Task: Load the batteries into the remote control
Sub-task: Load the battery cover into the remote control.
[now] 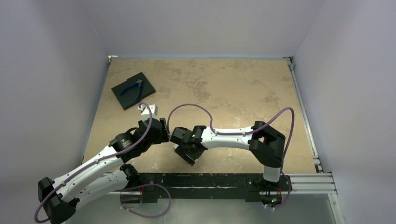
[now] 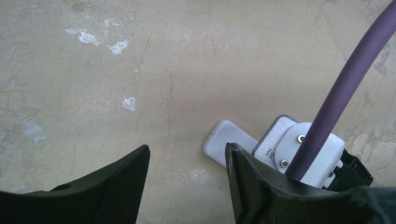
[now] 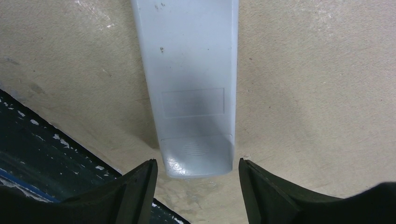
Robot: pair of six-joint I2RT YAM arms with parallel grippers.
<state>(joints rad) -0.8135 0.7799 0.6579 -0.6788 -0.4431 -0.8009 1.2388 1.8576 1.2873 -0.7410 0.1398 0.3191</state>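
Sweeping in from the far left, up at 11 o'clock on the table (image 1: 233, 84) a pair of pliers (image 1: 130, 87) sits on a black pad (image 1: 148, 87), well apart from the action. Next comes the left gripper (image 2: 187, 156), hanging well above the table with its fingers spread and nothing but bare tan surface between them. At its 2 o'clock, one rounded white end of the remote control (image 2: 222, 140) pokes out from under the other arm's wrist camera (image 2: 280, 140). Now the middle: the remote lies flat, plain back up, close to the table's 6 o'clock edge, and in the right wrist view it runs from 12 o'clock down past centre to between the fingertips. Look at that near end, a ribbed thumb patch on what looks like the sliding battery cover (image 3: 196, 151), shut as far as I can tell. Over to the right, the right gripper (image 3: 197, 164) straddles that same end, fingers apart with a sliver of table showing each side, so nothing is clamped. No batteries show in any view, and I can't say where they are. My read on handling: a light, rigid plastic shell, smooth enough to skate or twist if pinched off-centre. Better to take it across the long sides near the middle, leaving the cover end free, and squeeze gently, since a thin cover could flex.
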